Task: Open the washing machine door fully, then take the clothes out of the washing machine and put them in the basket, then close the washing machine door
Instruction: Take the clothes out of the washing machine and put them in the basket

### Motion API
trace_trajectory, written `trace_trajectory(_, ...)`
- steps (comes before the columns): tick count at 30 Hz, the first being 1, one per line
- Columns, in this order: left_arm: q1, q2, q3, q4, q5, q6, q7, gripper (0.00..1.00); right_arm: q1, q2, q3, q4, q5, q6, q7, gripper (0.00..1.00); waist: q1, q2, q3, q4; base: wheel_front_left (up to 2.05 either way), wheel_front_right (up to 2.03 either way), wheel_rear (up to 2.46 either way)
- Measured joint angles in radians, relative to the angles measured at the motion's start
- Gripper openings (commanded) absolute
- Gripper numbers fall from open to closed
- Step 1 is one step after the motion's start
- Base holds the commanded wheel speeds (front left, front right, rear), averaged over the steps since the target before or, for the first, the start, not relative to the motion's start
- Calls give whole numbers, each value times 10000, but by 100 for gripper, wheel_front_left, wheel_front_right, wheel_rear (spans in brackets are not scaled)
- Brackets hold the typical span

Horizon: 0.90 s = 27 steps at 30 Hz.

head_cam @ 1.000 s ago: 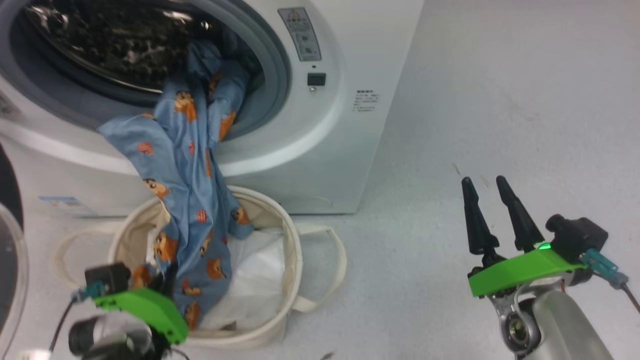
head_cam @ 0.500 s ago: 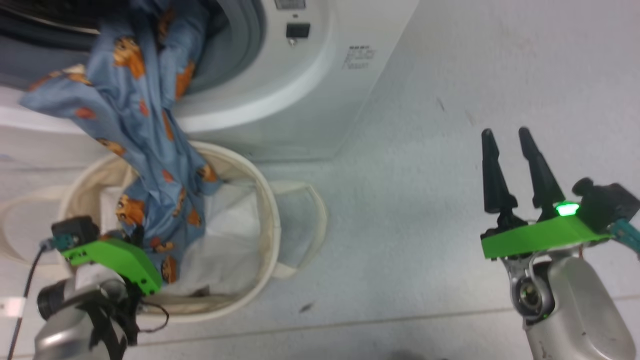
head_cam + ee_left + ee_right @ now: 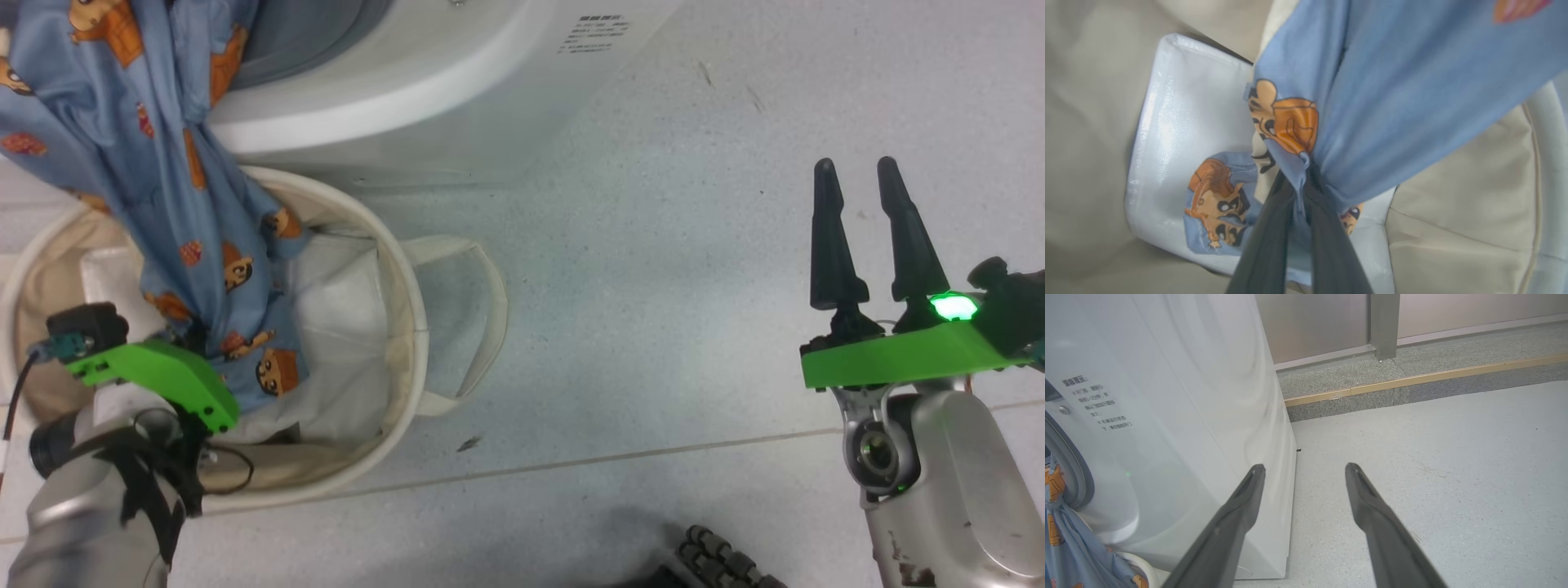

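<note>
The clothes (image 3: 163, 163), light blue with orange bear faces, hang from the washing machine (image 3: 457, 90) opening down into the cream basket (image 3: 408, 327). My left gripper (image 3: 196, 339) is inside the basket, its tips buried in the fabric. The left wrist view shows the left gripper (image 3: 1302, 163) shut on a bunched fold of the clothes (image 3: 1412, 81) above the basket's bottom. My right gripper (image 3: 856, 167) stands open over the bare floor, far right of the basket. Beside the washing machine (image 3: 1167, 416), the right gripper (image 3: 1304, 467) holds nothing. The washing machine door is out of view.
A plain white sheet (image 3: 1167, 122) lies on the basket's bottom under the clothes. One loop handle (image 3: 473, 327) sticks out toward the right. A raised grey step (image 3: 1412, 379) runs behind the washer. Part of my dark wheeled base (image 3: 727, 563) shows at the bottom edge.
The head camera has tilted down, so the washer has slid up the picture. The left gripper keeps its hold on the clothes in the basket. The right gripper stays open.
</note>
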Motion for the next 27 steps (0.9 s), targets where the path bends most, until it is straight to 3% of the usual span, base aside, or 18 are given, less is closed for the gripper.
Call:
trace_trajectory(8, -88, 8, 0, 42, 0, 27, -190, 3, 0, 63, -2, -2, -42, 0, 0, 100, 0, 0, -15, 63, 0, 0, 0)
trace_trajectory(9, -79, 4, 0, 42, -12, 35, -198, 19, 0, 63, 0, 2, -42, 0, 0, 100, 0, 0, -56, 78, 0, 0, 0)
trace_trajectory(10, -69, 2, 0, 44, -63, 61, -240, 61, 0, 63, 6, 2, -42, 0, 0, 100, 0, 0, -97, 97, 0, 0, 0)
trace_trajectory(11, -58, 4, 6, 44, -96, 84, -337, 94, 0, 63, 10, 8, -46, 0, 0, 100, 0, 0, -136, 112, 0, 0, 0)
trace_trajectory(12, -49, 0, 6, 44, -96, 86, -410, 100, 0, 61, 12, 31, -65, 0, 0, 100, 0, 0, -183, 131, 0, 0, 0)
trace_trajectory(27, 972, -82, -150, 52, -90, 236, -1016, 100, 29, 56, 389, 752, -52, 0, 0, 100, 0, 2, -1608, 455, 0, 0, 0)
